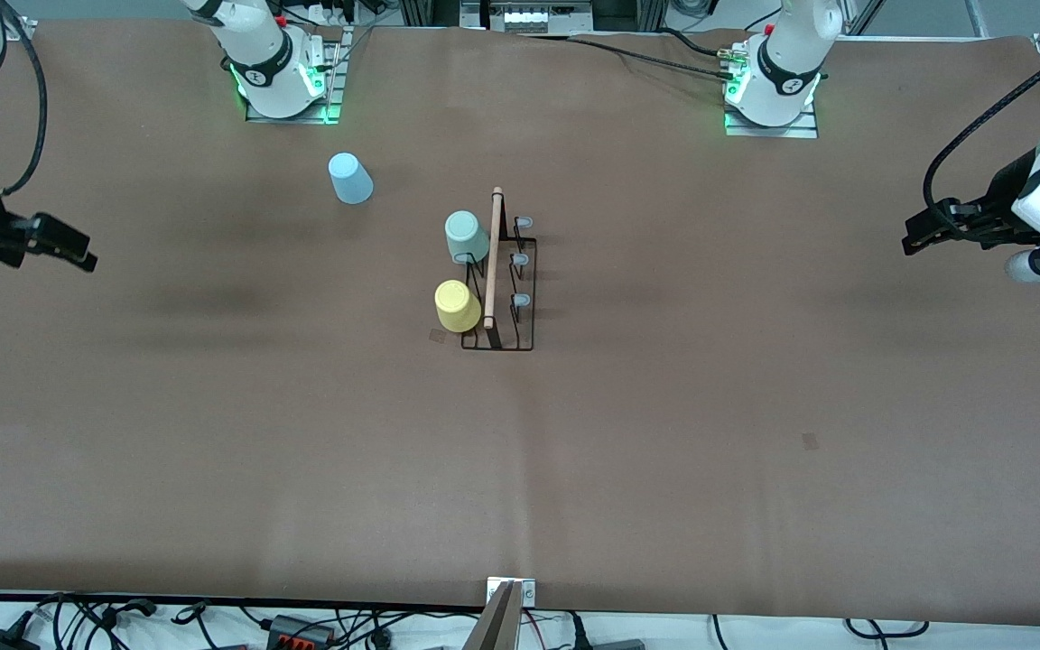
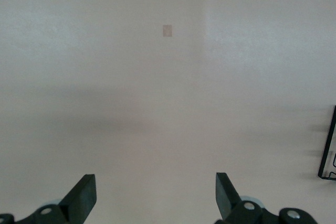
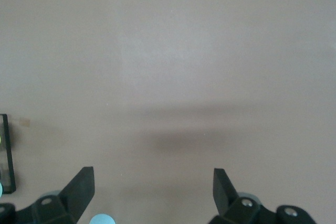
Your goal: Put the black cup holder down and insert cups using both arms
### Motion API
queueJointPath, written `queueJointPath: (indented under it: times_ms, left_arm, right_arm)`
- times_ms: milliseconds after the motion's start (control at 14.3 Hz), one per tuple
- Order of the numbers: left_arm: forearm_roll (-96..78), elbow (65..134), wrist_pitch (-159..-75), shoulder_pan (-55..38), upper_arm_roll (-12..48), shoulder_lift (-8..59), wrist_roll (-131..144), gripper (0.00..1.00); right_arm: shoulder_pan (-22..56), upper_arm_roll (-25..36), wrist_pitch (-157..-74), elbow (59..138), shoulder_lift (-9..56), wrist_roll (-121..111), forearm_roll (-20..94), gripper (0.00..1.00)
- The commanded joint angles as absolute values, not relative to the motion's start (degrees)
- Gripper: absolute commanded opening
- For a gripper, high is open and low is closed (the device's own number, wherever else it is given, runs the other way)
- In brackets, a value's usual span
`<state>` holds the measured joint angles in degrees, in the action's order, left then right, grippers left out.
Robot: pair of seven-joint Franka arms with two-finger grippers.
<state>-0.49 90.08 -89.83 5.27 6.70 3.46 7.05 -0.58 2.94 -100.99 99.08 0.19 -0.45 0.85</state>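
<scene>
On the brown tabletop (image 1: 664, 433), mid-way between the arms, stands the thin black wire cup holder (image 1: 509, 289) with its pale wooden rod; a mint green plastic cup (image 1: 466, 236) and a yellow one (image 1: 457, 306) sit on its pegs. A light blue cup (image 1: 350, 178) lies nearer the right arm's base. The left arm waits and the right arm moves at the tabletop's ends, left gripper (image 1: 922, 236) and right gripper (image 1: 69, 248) empty with jaws wide.

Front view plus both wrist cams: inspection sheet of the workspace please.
Surface: brown table cover, bare at both ends.
Job's things: black cup holder upright mid-table; mint cup and yellow cup on its pegs; light blue cup alone toward the right arm's base.
Clutter: nothing seen.
Grippers: left gripper and right gripper open, empty, over the table ends.
Cables: black leads by the bases.
Surroundings: wiring along the near edge.
</scene>
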Motion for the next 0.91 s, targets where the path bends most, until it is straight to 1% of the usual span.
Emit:
queueJointPath:
  times_ms: [0, 209, 837]
  left_arm:
    - [-1.41, 88.86, -88.77, 5.54, 6.50, 3.78, 5.45, 1.00]
    - [-1.41, 88.86, -88.77, 5.54, 6.50, 3.78, 5.36, 1.00]
    - [-1.41, 88.86, -88.86, 5.89, 6.50, 3.87, 5.36, 1.00]
  right_arm:
    - [-1.32, 2.02, -102.83, 102.83, -2.81, -1.23, 0.26, 1.00]
    - [-1.23, 1.93, -102.04, 101.52, -2.37, -1.41, 0.26, 1.00]
    - [-1.14, 1.84, -98.96, 101.43, -2.90, -1.32, -0.09, 1.00]
